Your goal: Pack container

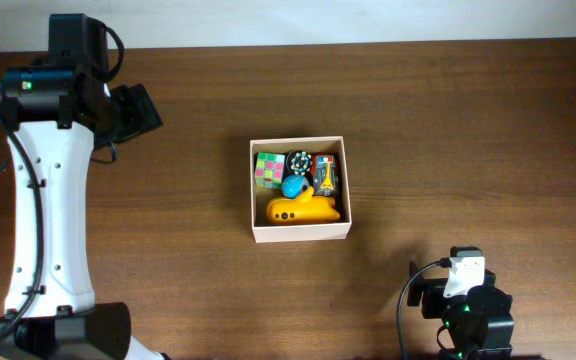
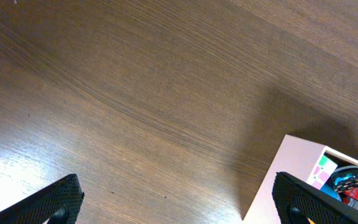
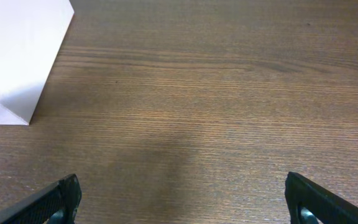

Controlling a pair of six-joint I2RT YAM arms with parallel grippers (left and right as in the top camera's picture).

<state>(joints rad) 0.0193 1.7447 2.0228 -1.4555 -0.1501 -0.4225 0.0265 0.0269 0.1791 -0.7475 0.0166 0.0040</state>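
The container [image 1: 300,232], a square cream-walled cardboard box, sits at the table's middle. Inside lie a colourful puzzle cube [image 1: 268,170], a black round toy [image 1: 299,161], a blue toy [image 1: 294,185], an orange-and-black toy [image 1: 326,175] and a yellow toy [image 1: 301,209]. My left gripper [image 2: 176,202] is open and empty over bare wood, left of the box [image 2: 284,171]. My left arm [image 1: 128,110] is at the far left. My right gripper [image 3: 182,202] is open and empty; the box corner [image 3: 17,56] shows at its upper left. My right arm [image 1: 465,300] is at the front right.
The wooden table [image 1: 448,130] surrounds the box on all sides. A pale strip [image 1: 298,20] runs along the table's far edge.
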